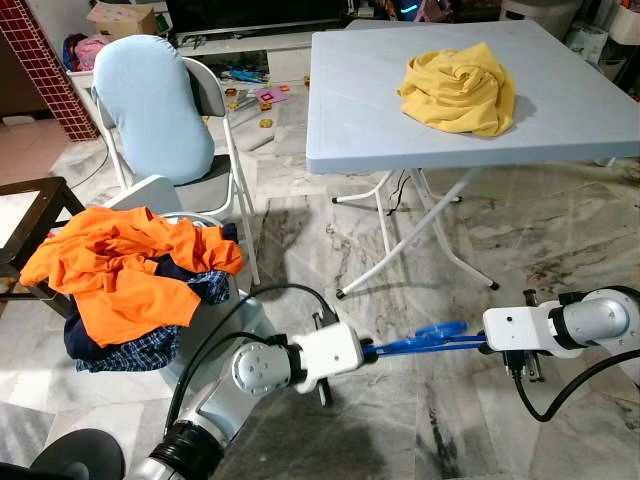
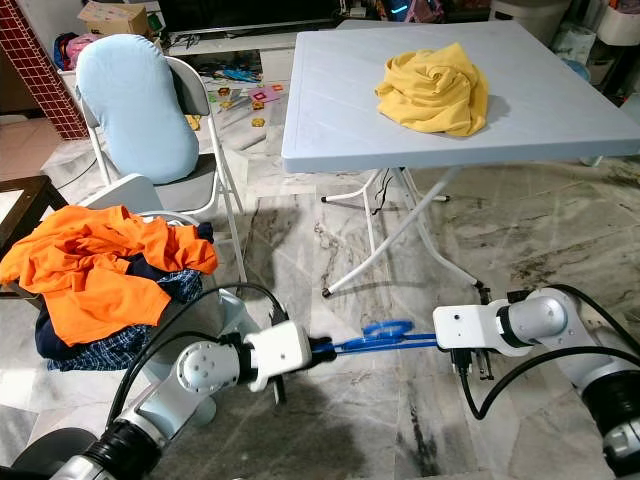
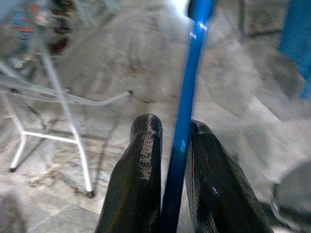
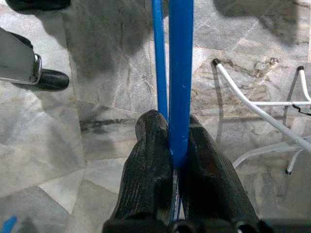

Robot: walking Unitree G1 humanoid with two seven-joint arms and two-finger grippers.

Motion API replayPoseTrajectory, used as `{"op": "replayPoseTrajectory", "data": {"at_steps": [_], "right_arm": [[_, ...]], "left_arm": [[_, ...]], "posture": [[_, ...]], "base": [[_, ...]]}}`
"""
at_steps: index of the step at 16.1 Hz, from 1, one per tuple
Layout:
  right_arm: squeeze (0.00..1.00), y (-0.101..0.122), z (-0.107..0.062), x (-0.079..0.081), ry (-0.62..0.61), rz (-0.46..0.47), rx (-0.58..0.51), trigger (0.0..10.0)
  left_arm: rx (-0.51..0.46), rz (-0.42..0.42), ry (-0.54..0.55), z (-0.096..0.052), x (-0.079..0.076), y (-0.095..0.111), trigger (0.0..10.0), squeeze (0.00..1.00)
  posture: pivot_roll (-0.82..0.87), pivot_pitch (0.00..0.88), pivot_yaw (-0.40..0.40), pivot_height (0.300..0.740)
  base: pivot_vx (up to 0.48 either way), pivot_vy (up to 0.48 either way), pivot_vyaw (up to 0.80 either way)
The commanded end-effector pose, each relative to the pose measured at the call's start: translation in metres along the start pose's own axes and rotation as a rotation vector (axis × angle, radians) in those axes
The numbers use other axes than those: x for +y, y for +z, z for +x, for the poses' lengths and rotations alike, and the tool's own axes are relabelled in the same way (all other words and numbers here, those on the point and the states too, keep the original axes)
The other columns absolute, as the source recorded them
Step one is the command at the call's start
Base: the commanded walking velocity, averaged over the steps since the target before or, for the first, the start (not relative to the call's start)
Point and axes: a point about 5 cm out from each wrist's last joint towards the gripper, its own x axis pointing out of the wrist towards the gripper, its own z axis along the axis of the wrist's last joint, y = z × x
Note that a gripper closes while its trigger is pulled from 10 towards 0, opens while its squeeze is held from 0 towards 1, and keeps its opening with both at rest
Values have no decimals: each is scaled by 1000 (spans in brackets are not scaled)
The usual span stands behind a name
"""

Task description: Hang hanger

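Note:
A blue plastic hanger [image 1: 425, 341] is held level above the marble floor between my two arms, its hook lying flat near the middle. My left gripper [image 1: 368, 351] is at one end of the hanger [image 3: 183, 131], its black fingers [image 3: 142, 165] slightly open around the blue bar. My right gripper [image 1: 480, 343] is shut on the other end of the hanger [image 4: 181, 97], with the bar wedged between its fingers [image 4: 151, 160].
A light-blue folding table [image 1: 380, 100] with a crumpled yellow garment [image 1: 460, 88] stands ahead. A folding chair [image 1: 215, 95] with a pale-blue cushion is at the left. An orange and dark pile of clothes [image 1: 130, 270] fills a basket at my left.

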Motion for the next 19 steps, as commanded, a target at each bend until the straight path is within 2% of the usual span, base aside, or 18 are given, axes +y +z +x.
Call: {"op": "replayPoseTrajectory", "data": {"at_steps": [1, 4, 8, 10, 11, 12, 13, 14, 15, 16, 18, 19], "right_arm": [[0, -1, 1, 0, -16, 6, 7, 0], [0, 0, 17, -3, -122, 3, 38, 0], [0, -9, 28, 2, -185, 45, 111, 0], [0, -14, 31, 5, -218, 76, 141, 0], [0, -18, 33, 6, -264, 106, 164, 0], [0, -24, 34, 8, -324, 166, 178, 0], [0, -25, 36, 11, -381, 303, 134, 0], [0, -21, 37, 14, -442, 474, 38, 0], [0, -18, 37, 21, -504, 594, -19, 0], [0, -20, 40, 35, -570, 711, -30, 0], [0, -22, 45, 50, -654, 855, -18, 0], [0, -22, 48, 61, -717, 987, -7, 0]], "left_arm": [[-10, -3, 34, -1, 4, 0, 10000, 1000], [-54, -13, 99, -3, 13, 6, 10000, 1000], [-121, 15, 133, -8, 20, 22, 10000, 1000], [-154, -12, 146, -13, 18, 28, 10000, 1000], [-153, -60, 193, -18, 18, 25, 10000, 1000], [-156, -157, 268, -25, 18, 18, 10000, 1000], [-126, -200, 378, -32, 20, 9, 10000, 1000], [-104, -207, 477, -39, 18, 4, 10000, 1000], [-101, -267, 612, -48, 19, 0, 10000, 1000], [-98, -337, 742, -54, 19, -4, 10000, 1000], [-87, -394, 804, -59, 19, -7, 10000, 1000], [-79, -460, 837, -61, 24, -12, 10000, 1000]], "posture": [[-124, 55, 74, 740], [-114, 49, 63, 740], [-106, 47, 58, 740], [-107, 48, 55, 740], [-106, 51, 52, 740], [-99, 51, 46, 740], [-89, 53, 37, 740], [-75, 57, 25, 740], [-75, 59, 24, 740], [-80, 62, 25, 740], [-87, 68, 29, 740], [-96, 71, 33, 740]], "base": [[0, 0, 0], [0, 0, 0], [0, 0, 0], [0, 0, 0], [0, 0, 0], [0, 0, 0], [0, 0, 0], [0, 0, 0], [0, 0, 0], [0, 0, 0], [0, 0, 0], [0, 0, 0]]}}
